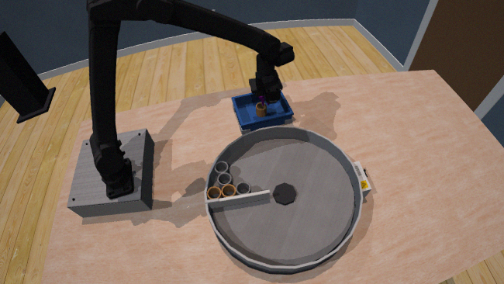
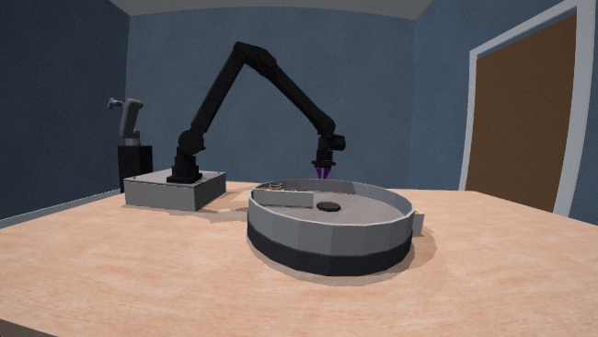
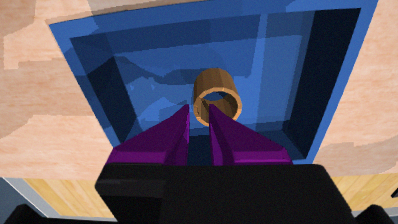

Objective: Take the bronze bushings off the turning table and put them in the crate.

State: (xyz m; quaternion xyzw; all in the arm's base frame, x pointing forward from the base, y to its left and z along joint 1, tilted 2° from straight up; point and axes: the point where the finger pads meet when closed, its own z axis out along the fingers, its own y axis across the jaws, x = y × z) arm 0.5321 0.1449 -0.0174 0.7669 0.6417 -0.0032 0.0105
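Observation:
A bronze bushing is in the blue crate, its open end tipped toward my fingers in the wrist view. My gripper is a little open. The purple fingertips straddle the near wall of this bushing, the right tip over its hole, without gripping it. On the turning table, two bronze bushings stand against the divider bar. Three steel bushings stand beside them. The crate is hidden in the exterior view.
The turning table has a raised round wall, a white divider bar and a dark centre hub. A small box with a yellow label is on its right side. The arm's grey base block is at the left.

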